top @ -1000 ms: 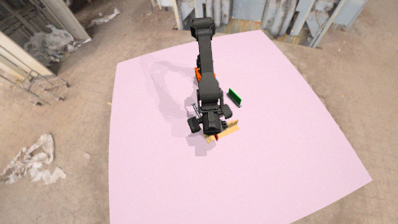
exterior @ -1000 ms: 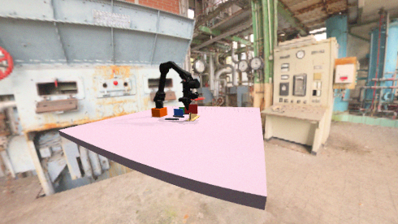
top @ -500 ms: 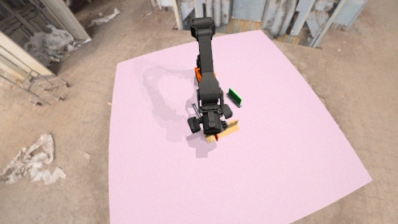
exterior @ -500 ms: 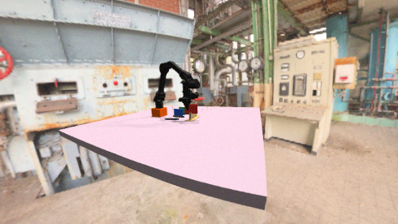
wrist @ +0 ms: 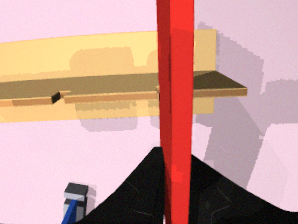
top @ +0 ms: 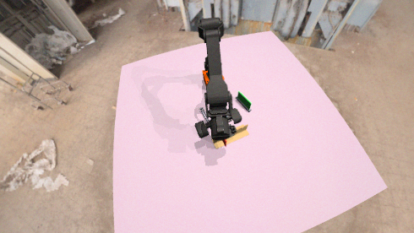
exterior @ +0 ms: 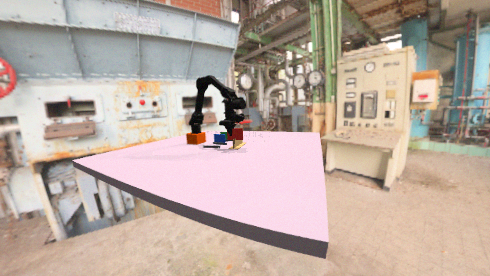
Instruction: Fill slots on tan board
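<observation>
So we're on the line-up part for the first slot: the black parallel-jaw gripper (top: 220, 134) (exterior: 231, 127) (wrist: 166, 155) is clamped on the flat red rectangular board (exterior: 237, 134) (wrist: 181, 75), which stands crosswise over the long tan wooden board (top: 237, 135) (exterior: 240, 145) (wrist: 115, 97), near one end. Another slot shows open in the wrist view. The thin blue board (exterior: 220, 137) (wrist: 69, 214) and thin green board (top: 244, 100) are in their holders off to the side, so two more to go, I'd guess. Next I'd fine-tune the notch over the slot, keep red upright, then push straight down till it locks. Fair warning, the fingers and red hide the slot, so I can't tell if it's lined up or already partly in. If it's off, it'll probably jam or shove the tan board.
</observation>
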You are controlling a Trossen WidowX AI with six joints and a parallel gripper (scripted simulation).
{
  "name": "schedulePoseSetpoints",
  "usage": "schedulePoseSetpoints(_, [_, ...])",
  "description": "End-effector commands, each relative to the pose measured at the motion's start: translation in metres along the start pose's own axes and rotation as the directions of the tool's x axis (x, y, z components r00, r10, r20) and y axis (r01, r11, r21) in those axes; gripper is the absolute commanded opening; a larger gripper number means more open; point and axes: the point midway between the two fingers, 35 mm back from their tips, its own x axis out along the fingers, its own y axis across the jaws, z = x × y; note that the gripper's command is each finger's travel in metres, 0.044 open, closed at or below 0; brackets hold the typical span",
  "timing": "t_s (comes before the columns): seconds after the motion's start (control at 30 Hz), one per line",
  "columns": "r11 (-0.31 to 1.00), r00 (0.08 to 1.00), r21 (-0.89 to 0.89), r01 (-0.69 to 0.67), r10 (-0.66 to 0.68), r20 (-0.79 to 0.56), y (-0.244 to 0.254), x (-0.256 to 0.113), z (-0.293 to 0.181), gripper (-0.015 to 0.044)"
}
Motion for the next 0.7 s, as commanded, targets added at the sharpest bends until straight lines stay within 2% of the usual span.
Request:
schedulePoseSetpoints(0.0, [1.000, 1.000, 0.009, -0.001, 0.002, -0.006, -0.0001, 0.0017, -0.0012, 0.0000])
schedulePoseSetpoints(0.67, [1.000, 1.000, -0.024, -0.002, 0.001, -0.006, -0.0004, 0.0003, -0.0021, 0.0000])
